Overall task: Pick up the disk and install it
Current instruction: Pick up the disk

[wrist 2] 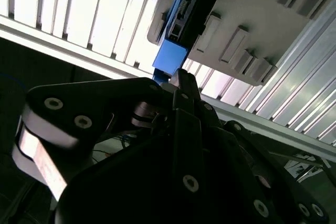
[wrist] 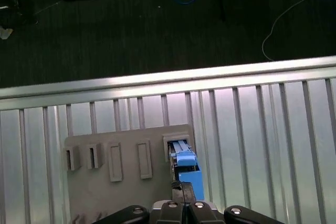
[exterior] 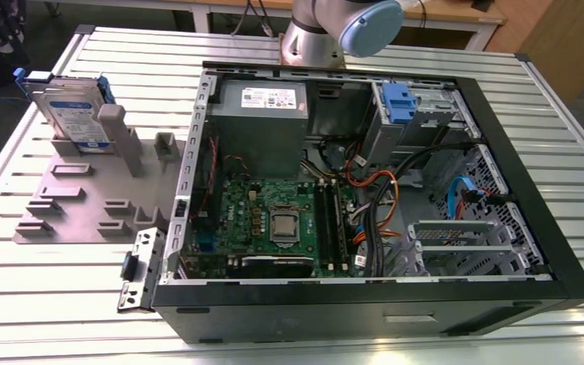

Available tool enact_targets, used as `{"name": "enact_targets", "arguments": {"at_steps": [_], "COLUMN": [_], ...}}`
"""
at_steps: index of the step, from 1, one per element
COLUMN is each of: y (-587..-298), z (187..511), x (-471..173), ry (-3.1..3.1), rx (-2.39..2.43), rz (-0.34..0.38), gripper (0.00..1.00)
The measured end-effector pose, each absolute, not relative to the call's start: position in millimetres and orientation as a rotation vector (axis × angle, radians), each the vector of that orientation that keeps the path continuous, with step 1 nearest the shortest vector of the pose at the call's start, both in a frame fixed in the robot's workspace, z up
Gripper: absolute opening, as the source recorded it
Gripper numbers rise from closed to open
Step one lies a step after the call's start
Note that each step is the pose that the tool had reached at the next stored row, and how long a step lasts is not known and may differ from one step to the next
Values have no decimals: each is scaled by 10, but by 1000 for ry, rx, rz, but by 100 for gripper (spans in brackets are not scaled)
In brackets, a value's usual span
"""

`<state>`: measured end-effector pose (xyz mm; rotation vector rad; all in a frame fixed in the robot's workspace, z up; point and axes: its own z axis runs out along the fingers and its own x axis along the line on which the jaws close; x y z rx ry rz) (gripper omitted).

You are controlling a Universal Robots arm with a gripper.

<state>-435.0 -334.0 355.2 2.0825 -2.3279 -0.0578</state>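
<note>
The disk (exterior: 74,114) stands on edge in a slot of the grey holder (exterior: 79,205), at the exterior view's left on the slatted table. Its white-and-blue label faces the camera and a blue frame edges it. In the first wrist view I look down on the disk's blue top edge (wrist: 186,167) in the holder (wrist: 126,182). My gripper (wrist: 182,187) hangs above it, apart from it, its fingers shut together on nothing. The second wrist view shows the gripper (wrist 2: 182,80) close to the blue frame (wrist 2: 170,59) and the holder (wrist 2: 252,19).
An open computer case (exterior: 535,251) lies on the table, at the exterior view's right. Inside are a motherboard (exterior: 271,220), cables and a drive bay with a bare blue bracket (exterior: 398,103). The arm's base (exterior: 312,38) stands behind the case. The table edge (wrist: 157,82) runs beyond the holder.
</note>
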Motion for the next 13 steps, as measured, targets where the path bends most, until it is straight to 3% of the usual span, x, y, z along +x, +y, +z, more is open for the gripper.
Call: {"name": "enact_targets", "arguments": {"at_steps": [13], "y": [-3347], "z": [3549], "x": [-4352], "ry": [-2287], "rx": [2129], "rz": [-55], "gripper": [11]}}
